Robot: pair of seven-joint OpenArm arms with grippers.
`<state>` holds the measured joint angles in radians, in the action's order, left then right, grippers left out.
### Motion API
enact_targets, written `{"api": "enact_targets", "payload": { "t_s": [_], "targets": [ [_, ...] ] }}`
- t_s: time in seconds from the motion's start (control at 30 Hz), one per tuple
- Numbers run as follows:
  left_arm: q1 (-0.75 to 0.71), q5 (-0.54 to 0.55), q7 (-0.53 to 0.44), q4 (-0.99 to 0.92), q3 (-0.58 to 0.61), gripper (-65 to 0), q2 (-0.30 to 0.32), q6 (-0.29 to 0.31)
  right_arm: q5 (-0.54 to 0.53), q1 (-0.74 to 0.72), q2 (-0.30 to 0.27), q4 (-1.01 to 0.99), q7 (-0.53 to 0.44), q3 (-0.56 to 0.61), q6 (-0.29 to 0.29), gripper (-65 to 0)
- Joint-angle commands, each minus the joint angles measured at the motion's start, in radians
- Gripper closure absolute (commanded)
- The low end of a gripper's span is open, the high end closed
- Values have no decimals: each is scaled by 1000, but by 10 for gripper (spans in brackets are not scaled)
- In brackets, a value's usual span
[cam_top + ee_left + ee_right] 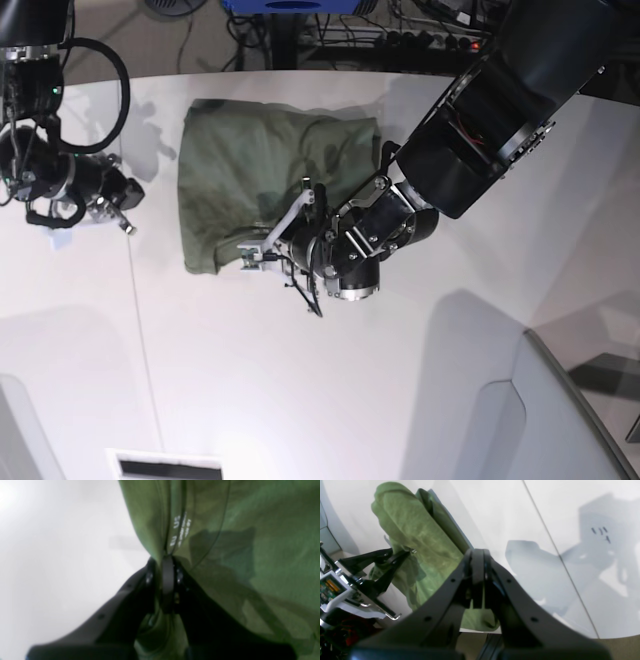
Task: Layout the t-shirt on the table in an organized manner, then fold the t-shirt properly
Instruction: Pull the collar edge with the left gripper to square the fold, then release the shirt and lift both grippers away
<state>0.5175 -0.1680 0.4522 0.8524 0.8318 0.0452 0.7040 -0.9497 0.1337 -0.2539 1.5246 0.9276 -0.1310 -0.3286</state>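
The left gripper [167,562] pinches the t-shirt [250,180] by its collar; the right gripper [477,555] is closed empty beside it. A one-sided pull could bunch the cloth.

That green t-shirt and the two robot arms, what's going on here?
The left gripper is shut on the green t-shirt near its collar, where a small printed label shows. The shirt lies mostly smooth and partly folded on the white table. The right gripper is shut and empty, off to the side.
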Motion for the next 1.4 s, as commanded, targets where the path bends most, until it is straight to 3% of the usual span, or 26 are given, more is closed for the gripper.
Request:
{"api": "enact_targets", "payload": {
  "t_s": [0.0,0.2,0.23,0.33,0.43,0.5,0.57,0.7,0.9,0.97,1.0,1.03,1.1,1.27,1.37],
  "targets": [
    [23,3,0,11,-6,0,-3,-6,-12,-12,-12,15,-3,-2,7,-2],
    [34,0,1,12,-7,0,-3,-6,-12,-12,-12,18,-2,-2,7,-2],
    [36,-2,1,15,-7,-31,-3,-6,-12,-12,-12,18,-2,-2,7,-2],
    [62,5,1,14,-6,-329,-3,-6,-12,-12,-12,18,-2,0,7,-2],
    [72,5,1,17,-9,-535,-3,-6,-12,-12,-11,18,-2,0,7,-2],
    [100,5,1,18,-9,-604,-3,-6,-12,-12,-11,18,-2,0,7,-2],
    [122,5,1,18,-9,-622,-3,-6,-12,-12,-9,18,-2,0,7,-2],
    [172,6,17,51,-10,-617,-3,-6,-12,-13,-8,18,1,0,7,-2],
    [142,14,224,339,-64,-596,37,-6,-12,-6,-9,75,3,47,7,-2],
    [72,41,291,488,-107,-489,68,-6,-12,13,-12,155,0,113,7,-2],
    [42,55,319,554,-125,-403,88,-6,-12,17,-12,192,0,141,7,-2],
    [3,69,348,624,-141,-290,106,-6,-12,25,-12,225,1,167,7,-2],
    [-116,97,391,766,-184,0,144,-6,-12,40,-12,274,1,216,7,-2],
    [-408,98,392,945,-288,0,203,-6,-10,68,-12,281,-2,322,7,-2],
    [-526,101,392,974,-348,0,206,-6,-9,71,-9,274,-5,377,7,-2]
  ]
}}
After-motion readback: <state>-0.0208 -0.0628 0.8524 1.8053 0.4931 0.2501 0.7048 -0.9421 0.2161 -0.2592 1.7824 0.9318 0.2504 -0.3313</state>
